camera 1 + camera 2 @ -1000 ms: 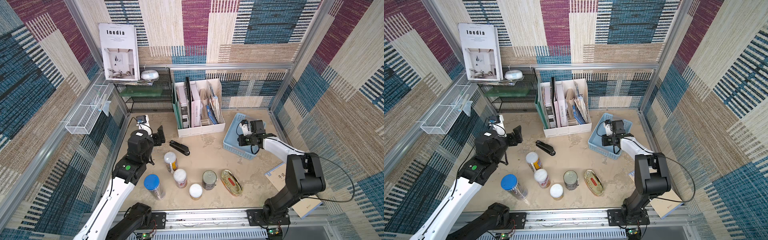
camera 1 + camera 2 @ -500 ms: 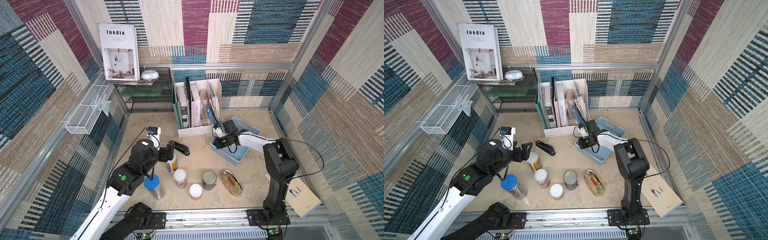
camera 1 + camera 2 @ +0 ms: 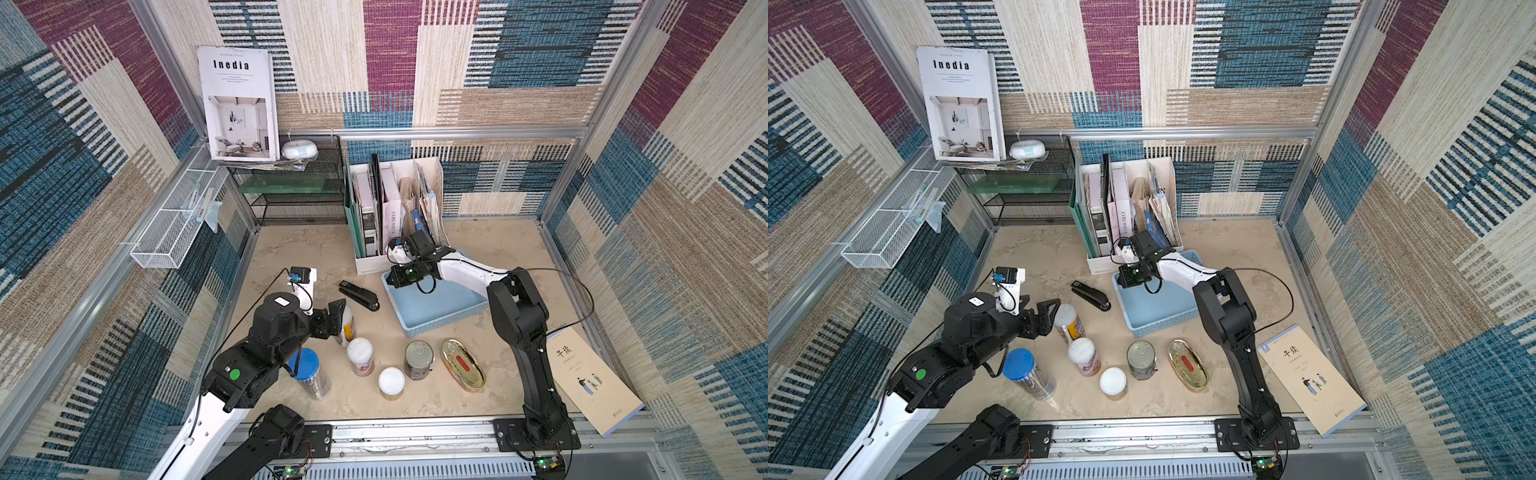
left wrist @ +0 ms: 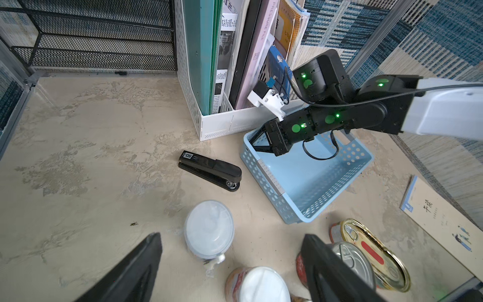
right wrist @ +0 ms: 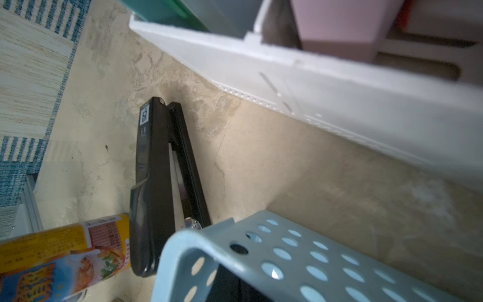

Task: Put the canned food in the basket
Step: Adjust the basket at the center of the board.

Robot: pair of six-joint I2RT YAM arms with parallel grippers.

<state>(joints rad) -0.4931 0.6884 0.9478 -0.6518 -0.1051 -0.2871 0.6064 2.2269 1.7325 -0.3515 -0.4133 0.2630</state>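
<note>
left claw [image 3: 1039,306] jaws apart, low | right claw [image 4: 257,143] closed, arm outstretched

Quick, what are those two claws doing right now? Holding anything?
Left gripper: open, holding nothing; a white-lidded can stands just ahead of it.
Right gripper: closed on the basket rim.

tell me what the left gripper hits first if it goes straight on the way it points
Most likely the tall yellow can, standing right ahead of the left gripper, in line with its open jaws. The stapler lies beyond it. Depth is unclear, so the jaws may pass either side of the can.
</note>
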